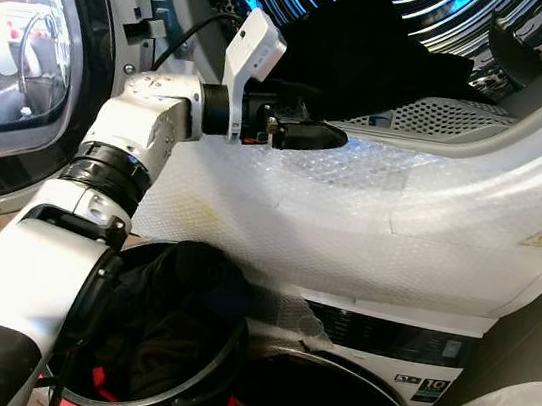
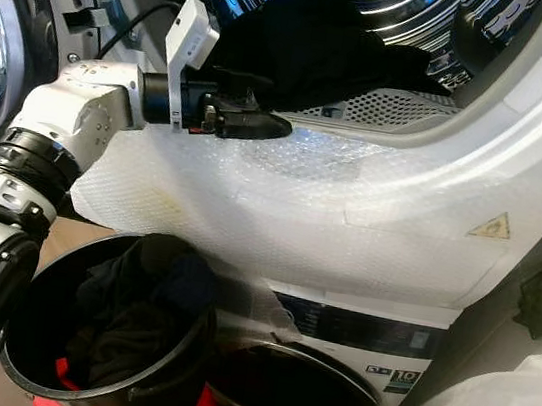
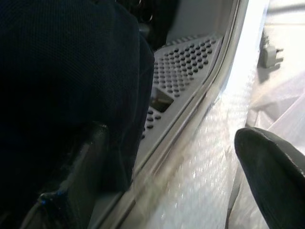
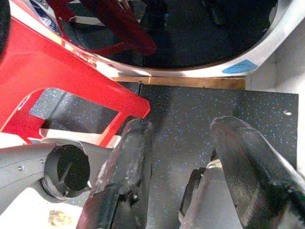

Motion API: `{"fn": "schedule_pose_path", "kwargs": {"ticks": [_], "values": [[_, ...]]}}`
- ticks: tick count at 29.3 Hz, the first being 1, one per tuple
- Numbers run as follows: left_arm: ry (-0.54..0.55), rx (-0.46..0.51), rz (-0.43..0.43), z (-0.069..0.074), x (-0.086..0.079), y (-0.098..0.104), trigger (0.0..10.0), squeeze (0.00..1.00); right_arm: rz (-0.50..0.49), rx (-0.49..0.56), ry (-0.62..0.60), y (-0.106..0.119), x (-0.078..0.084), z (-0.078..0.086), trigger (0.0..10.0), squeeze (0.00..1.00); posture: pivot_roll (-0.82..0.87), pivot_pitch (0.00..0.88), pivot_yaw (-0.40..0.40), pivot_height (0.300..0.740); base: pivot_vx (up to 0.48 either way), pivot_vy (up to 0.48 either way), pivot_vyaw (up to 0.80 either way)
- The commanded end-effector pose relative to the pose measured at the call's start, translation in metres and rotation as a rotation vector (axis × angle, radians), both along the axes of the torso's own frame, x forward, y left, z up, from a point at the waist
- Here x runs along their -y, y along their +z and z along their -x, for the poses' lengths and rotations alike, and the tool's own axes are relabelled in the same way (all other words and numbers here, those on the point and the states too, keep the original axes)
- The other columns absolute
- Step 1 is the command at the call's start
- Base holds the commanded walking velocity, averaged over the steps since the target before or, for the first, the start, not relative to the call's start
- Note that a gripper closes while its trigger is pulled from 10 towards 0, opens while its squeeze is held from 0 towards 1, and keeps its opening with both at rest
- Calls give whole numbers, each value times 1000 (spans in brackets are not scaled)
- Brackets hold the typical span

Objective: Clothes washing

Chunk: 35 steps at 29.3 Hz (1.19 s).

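**Dark garment at the dryer mouth**

The left gripper (image 1: 326, 135) is held at the upper drum's rim (image 1: 445, 116), fingers parted, beside the black garment (image 1: 372, 56) lying inside. Bubble wrap (image 1: 350, 214) covers the front below. The right gripper (image 4: 181, 157) is spread over speckled floor (image 4: 190, 105) by a red stool (image 4: 62, 71). A laundry bin (image 1: 155, 348) is seen beneath.

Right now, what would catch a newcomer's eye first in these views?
The left gripper reaches to the lip of the open drum, its fingers apart beside a dark garment that lies inside the rim. Below it stands a black bucket of dark clothes, in front of a lower machine.
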<state>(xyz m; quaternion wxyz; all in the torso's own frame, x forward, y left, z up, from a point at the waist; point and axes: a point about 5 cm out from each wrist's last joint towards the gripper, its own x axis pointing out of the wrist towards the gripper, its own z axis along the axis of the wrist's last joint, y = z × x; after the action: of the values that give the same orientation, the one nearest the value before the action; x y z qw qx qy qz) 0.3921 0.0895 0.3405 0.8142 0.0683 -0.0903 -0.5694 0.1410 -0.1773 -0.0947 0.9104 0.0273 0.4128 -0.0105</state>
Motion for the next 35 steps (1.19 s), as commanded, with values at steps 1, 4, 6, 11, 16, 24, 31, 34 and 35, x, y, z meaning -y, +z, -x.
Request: {"fn": "schedule_pose_path", "kwargs": {"ticks": [1, 4, 6, 11, 16, 24, 31, 34, 35], "values": [[24, 26, -41, -2, 0, 5, 10000, 0, -5, -47, -7, -5, 0, 14, 10000, 0, -61, 68, 139, 740, 0, 0, 0], [65, 31, -53, -5, 0, 6, 10000, 0, -3, -45, -10, -6, 1, 16, 10000, 0, -71, 68, 143, 740, 0, 0, 0], [148, 49, -10, -9, -2, 13, 10000, 0, 1, -49, -12, -6, 3, 20, 10000, 0, -91, 72, 147, 740, 0, 0, 0], [345, 95, 99, -16, -6, 30, 10000, 0, 9, -55, -21, -7, 8, 26, 10000, 0, -124, 86, 150, 740, 0, 0, 0], [496, 136, 143, -20, -8, 39, 10000, 0, 18, -56, -40, -8, 14, 32, 10000, 0, -156, 98, 157, 740, 0, 0, 0], [789, 174, 233, -26, -14, 47, 10000, 0, 34, -62, -55, -8, 20, 42, 10000, 0, -190, 125, 158, 740, 0, 0, 0], [722, 122, 182, -27, 2, 29, 10000, 0, 53, -63, -51, -8, 21, 42, 10000, 0, -184, 126, 155, 740, 0, 0, 0], [575, 103, 152, -23, 15, 24, 10000, 0, 53, -61, -46, -8, 19, 39, 10000, 0, -168, 121, 152, 740, 0, 0, 0], [558, 103, 151, -23, 16, 25, 10000, 0, 53, -60, -45, -8, 19, 39, 10000, 0, -168, 121, 152, 740, 0, 0, 0]]}}
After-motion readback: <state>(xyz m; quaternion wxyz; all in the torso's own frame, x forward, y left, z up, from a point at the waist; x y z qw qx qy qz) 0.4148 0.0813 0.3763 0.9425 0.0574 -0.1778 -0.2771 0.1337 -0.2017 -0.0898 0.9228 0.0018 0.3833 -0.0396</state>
